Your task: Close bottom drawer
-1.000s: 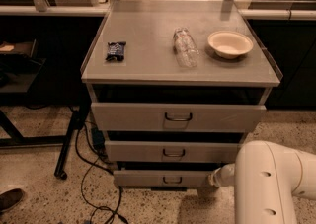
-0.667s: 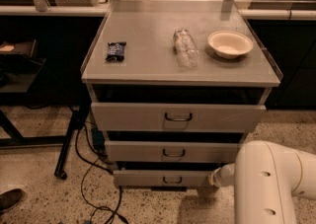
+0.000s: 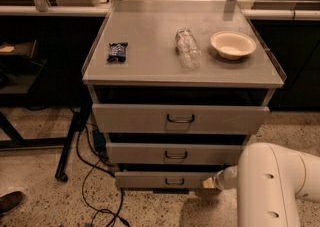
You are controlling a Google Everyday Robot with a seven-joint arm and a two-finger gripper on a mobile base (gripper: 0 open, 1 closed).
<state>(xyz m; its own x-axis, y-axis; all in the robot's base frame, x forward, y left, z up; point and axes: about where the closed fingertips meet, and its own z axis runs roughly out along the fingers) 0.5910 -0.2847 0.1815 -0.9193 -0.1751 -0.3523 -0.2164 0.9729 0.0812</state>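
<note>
The bottom drawer [image 3: 150,179] is the slimmest grey front of three, low on the cabinet, with a small dark wire handle [image 3: 174,181] at its centre. It stands pulled out a little, like the two drawers above it. My gripper [image 3: 209,182] is at the drawer front's right end, at the tip of my white arm [image 3: 272,183], which comes in from the lower right. The fingers are mostly hidden behind the arm.
On the cabinet top [image 3: 150,61] lie a dark snack packet [image 3: 117,51], a clear plastic bottle [image 3: 187,47] on its side and a white bowl [image 3: 233,44]. Black cables [image 3: 95,171] and a stand leg [image 3: 70,141] lie on the floor at the left. A shoe [image 3: 10,202] shows at lower left.
</note>
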